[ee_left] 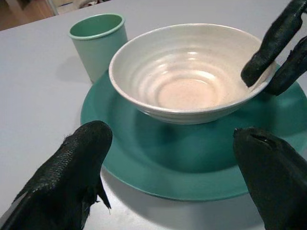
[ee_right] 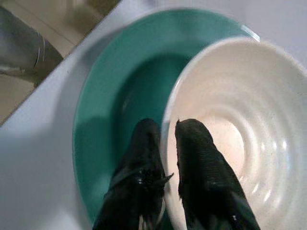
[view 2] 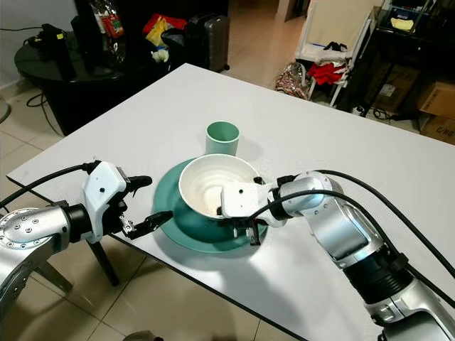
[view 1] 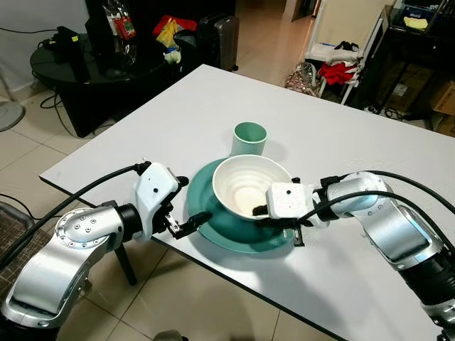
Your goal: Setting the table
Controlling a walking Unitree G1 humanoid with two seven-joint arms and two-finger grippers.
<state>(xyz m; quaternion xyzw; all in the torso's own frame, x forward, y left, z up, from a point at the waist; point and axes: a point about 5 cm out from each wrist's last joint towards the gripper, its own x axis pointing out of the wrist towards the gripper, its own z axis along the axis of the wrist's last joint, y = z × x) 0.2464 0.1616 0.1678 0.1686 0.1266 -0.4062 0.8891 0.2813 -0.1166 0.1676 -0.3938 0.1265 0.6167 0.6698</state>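
As we look on the white table (view 1: 341, 135), we count one cream bowl (view 1: 249, 186) just above one green plate (view 1: 213, 220), one green cup (view 1: 249, 138) behind, right gripper (view 1: 260, 210) pinching the bowl's rim, left gripper (view 1: 186, 201) spread apart beside the plate.

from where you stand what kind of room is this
Most likely a lived-in home dining area. A white table carries a place setting: a white bowl held over a teal plate, with a teal cup behind. Beyond it are a tiled floor, a suitcase and cluttered shelves.
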